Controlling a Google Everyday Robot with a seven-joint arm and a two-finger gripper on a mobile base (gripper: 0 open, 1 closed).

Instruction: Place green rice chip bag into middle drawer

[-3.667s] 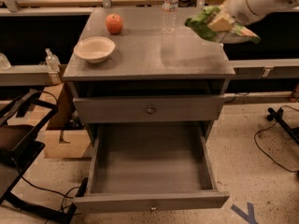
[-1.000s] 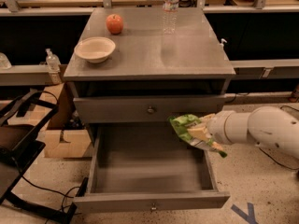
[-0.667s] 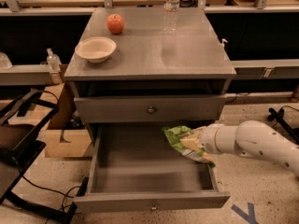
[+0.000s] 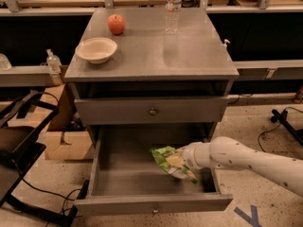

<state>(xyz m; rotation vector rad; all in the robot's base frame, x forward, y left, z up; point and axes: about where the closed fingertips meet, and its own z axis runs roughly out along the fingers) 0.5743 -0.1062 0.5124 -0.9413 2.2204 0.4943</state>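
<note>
The green rice chip bag (image 4: 166, 161) is a crinkly bright-green bag with white and yellow print. It hangs inside the open middle drawer (image 4: 109, 178), right of its centre, just above the drawer floor. My gripper (image 4: 182, 161) is shut on the bag's right side. My white arm reaches in from the right over the drawer's right wall. The drawer is pulled far out, its front panel with a small knob (image 4: 154, 209) nearest the camera.
The upper knobbed drawer (image 4: 152, 110) is closed. On the cabinet top stand a cream bowl (image 4: 96, 49), a red apple (image 4: 116, 23) and a clear water bottle (image 4: 173, 9). A cardboard box (image 4: 61, 141) and black chair parts lie left of the cabinet.
My arm has carried the bag from above the cabinet's right edge down in front of it, then left and lower into the open middle drawer.
</note>
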